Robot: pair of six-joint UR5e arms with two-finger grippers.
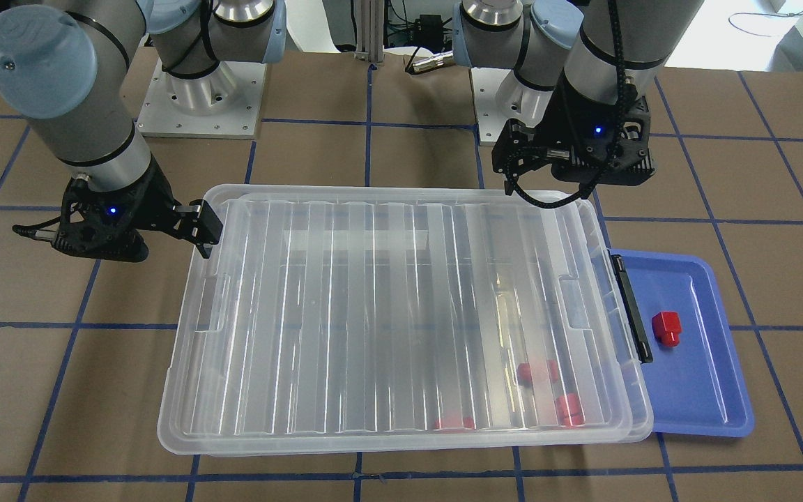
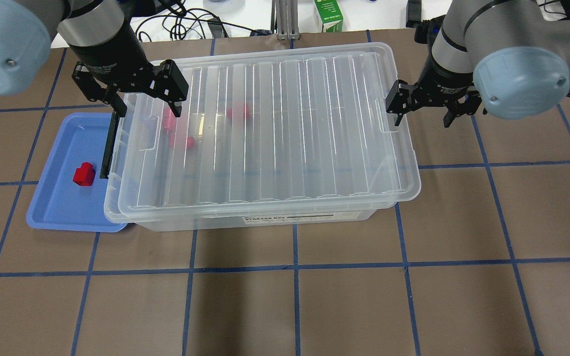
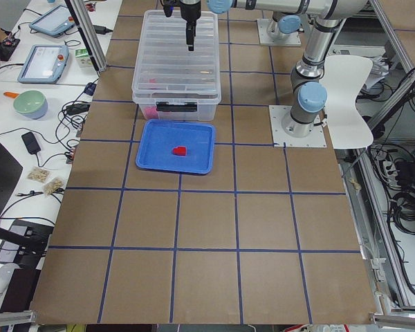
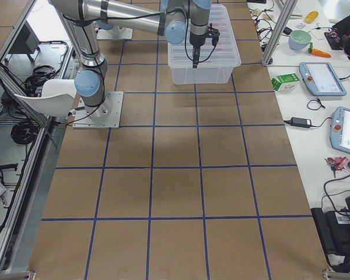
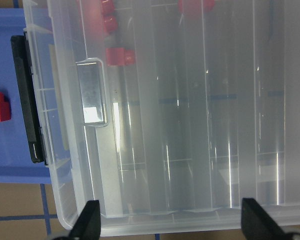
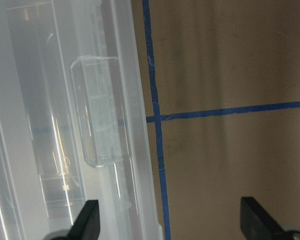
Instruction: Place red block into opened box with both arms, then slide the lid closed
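The clear box (image 2: pixel 265 221) stands mid-table with the ribbed lid (image 2: pixel 265 128) lying flat on it, shifted slightly toward my right arm. Through the lid I see three red blocks (image 2: pixel 182 142) inside. Another red block (image 2: pixel 84 174) lies on the blue tray (image 2: pixel 62 207) beside the box's black bar (image 1: pixel 630 307). My left gripper (image 2: pixel 146 104) hangs open over that end, with one finger by the bar and the other over the lid. My right gripper (image 2: pixel 421 108) is open at the opposite short end, one finger close to the lid's tab (image 6: pixel 97 110).
The blue tray (image 1: pixel 701 390) is tucked partly under the box's end. Both arm bases (image 1: pixel 199 90) stand behind the box. A green carton (image 2: pixel 328 15) and cables lie past the far table edge. Brown table surface (image 2: pixel 295 306) with blue tape lines stretches in front.
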